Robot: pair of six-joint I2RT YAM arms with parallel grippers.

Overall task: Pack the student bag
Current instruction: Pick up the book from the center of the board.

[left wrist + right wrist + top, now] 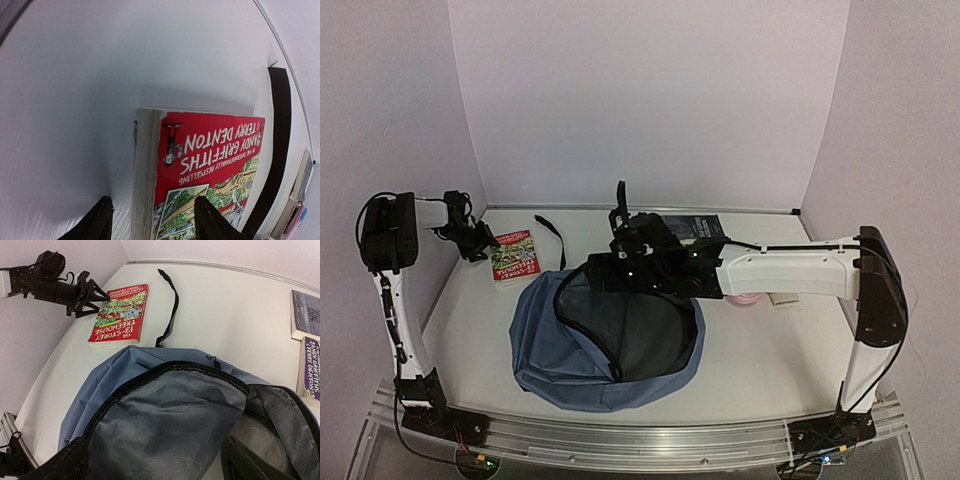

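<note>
Right pincer: released, jaws spread wide, nothing gripped between them. It hung over the mouth of the student bag, at the bag's far rim, facing down onto the dark lining. I could not tell whether either finger touched the fabric.

Student bag: lay flat on the table in front of my two bases. The zip mouth gaped wide, and the slate-blue shell showed around the near and left sides.

Left pincer: released too, jaws apart. They straddled the long edge of a red paperback, one finger over the cover and the other over bare table. A gap showed between that outer finger and the book. The paperback lay flat off the bag's far-left side, close to it.

Black strap: ran from the bag's far rim away across the table, just right of the red paperback.

Off the bag's far-right side lay a dark-covered book, with a purple-covered book nearer the bag. Something pink showed under my right forearm, right of the bag, too hidden to identify.
</note>
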